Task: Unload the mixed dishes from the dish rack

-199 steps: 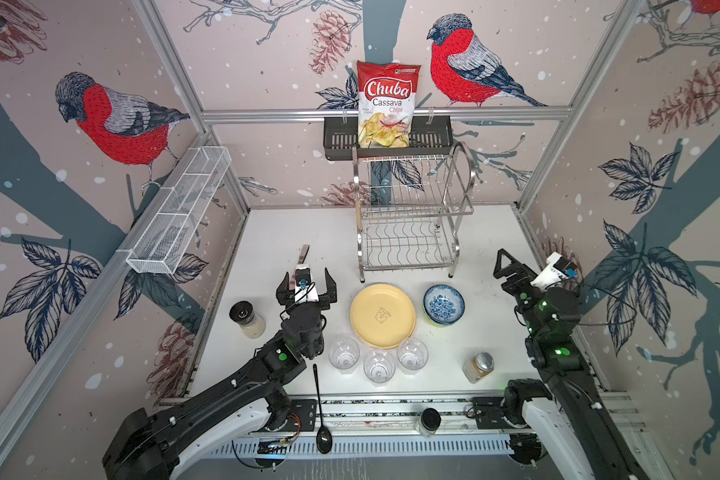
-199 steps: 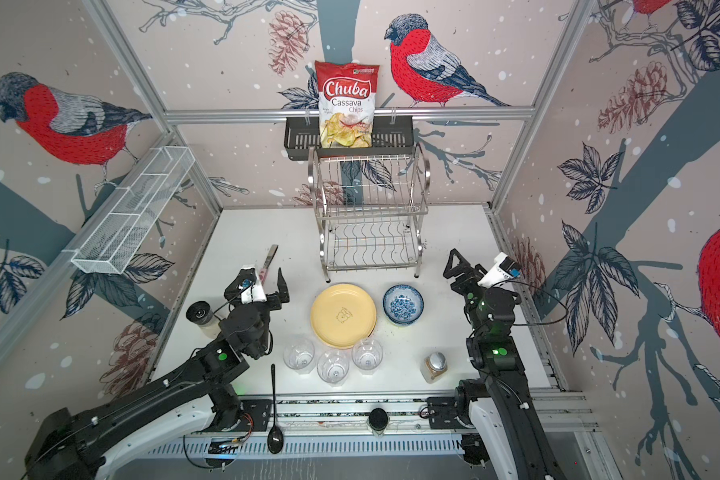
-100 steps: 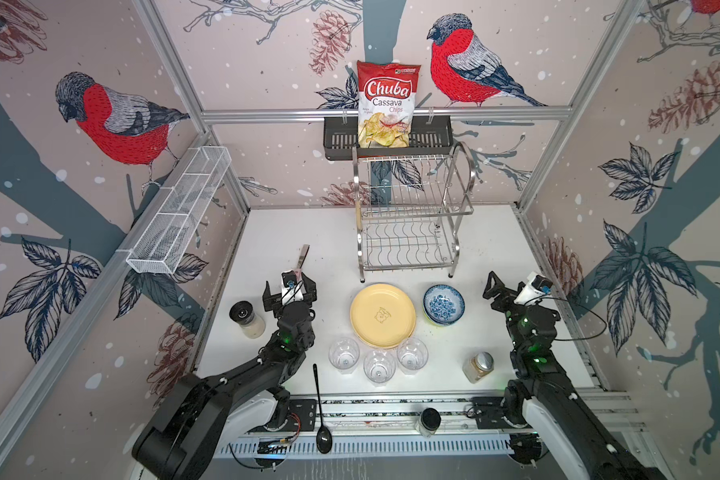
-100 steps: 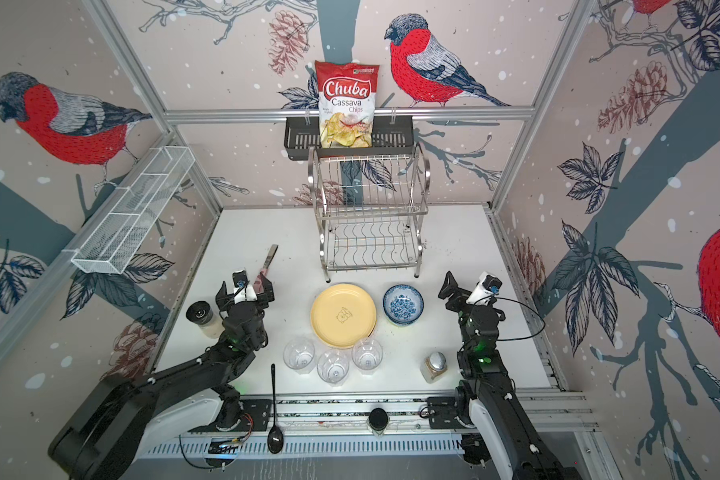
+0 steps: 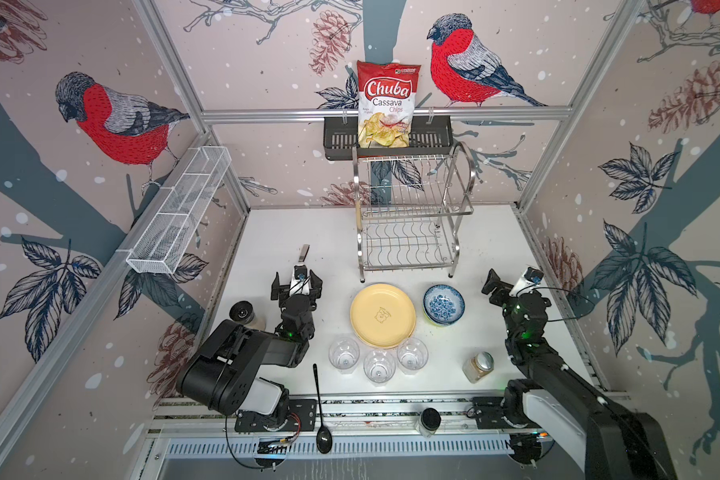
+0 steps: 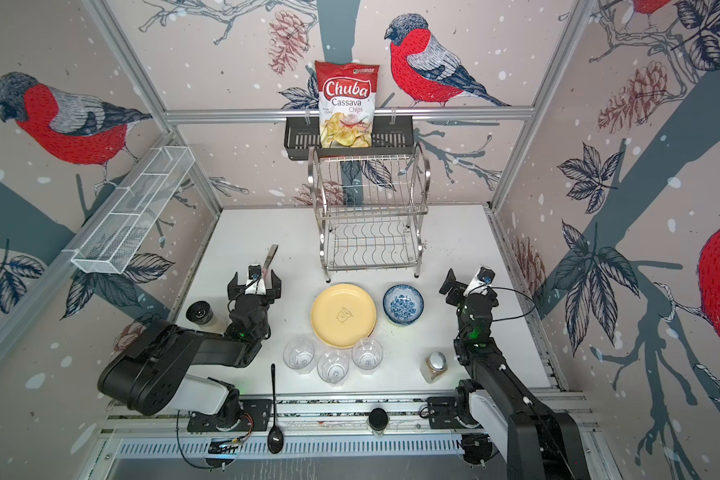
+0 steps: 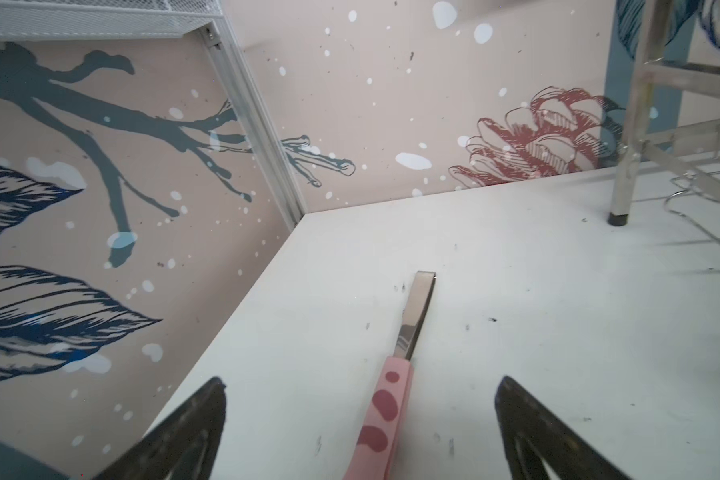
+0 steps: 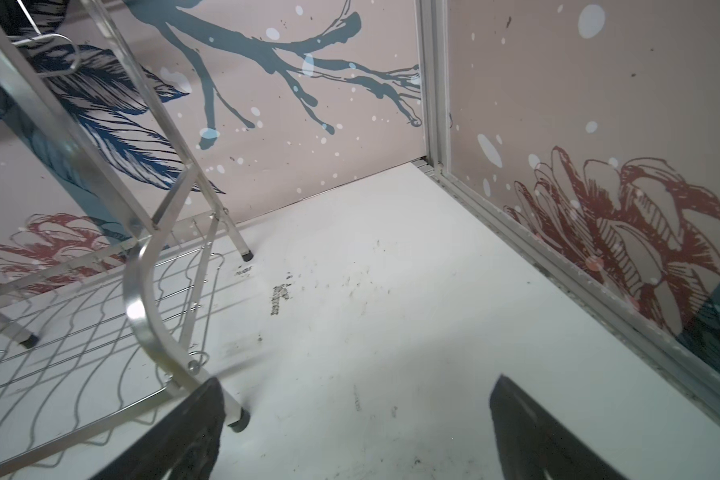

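While left gripper [image 7: 360, 383] and right gripper [image 8: 358, 384] gape, yellow plate [image 5: 382, 314] lies flat

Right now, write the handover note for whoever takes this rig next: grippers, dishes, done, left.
Left gripper: open, empty, over a pink-handled knife that lies on the table.
Right gripper: open, empty, beside the dish rack.
Dishes: yellow plate, blue-white bowl and three tumblers stand on the table in front of the rack. Rims showing under the plate and bowl suggest stacks.
Done: both rack tiers look bare.
Left: nothing visible to unload; probably just park the arms.
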